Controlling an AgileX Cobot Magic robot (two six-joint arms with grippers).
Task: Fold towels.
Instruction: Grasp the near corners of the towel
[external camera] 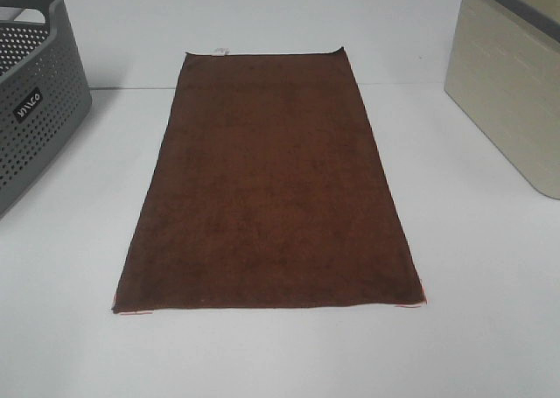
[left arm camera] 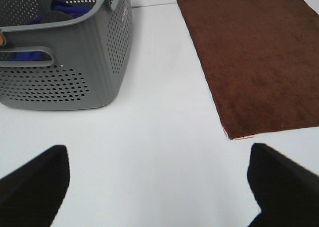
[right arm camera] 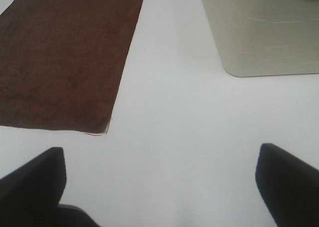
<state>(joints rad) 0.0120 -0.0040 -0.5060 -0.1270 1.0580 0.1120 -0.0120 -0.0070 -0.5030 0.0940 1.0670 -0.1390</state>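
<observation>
A dark brown towel (external camera: 267,188) lies flat and unfolded in the middle of the white table, long side running front to back, with a small white tag (external camera: 219,52) at its far short edge. It also shows in the left wrist view (left arm camera: 254,57) and the right wrist view (right arm camera: 60,57). Neither arm shows in the high view. My left gripper (left arm camera: 159,187) is open and empty above bare table near the towel's front left corner (left arm camera: 230,135). My right gripper (right arm camera: 164,187) is open and empty near the front right corner (right arm camera: 103,132).
A grey perforated basket (external camera: 31,109) stands at the left and holds blue and grey cloth (left arm camera: 47,17). A beige bin (external camera: 512,92) with a dark rim stands at the right, also in the right wrist view (right arm camera: 264,32).
</observation>
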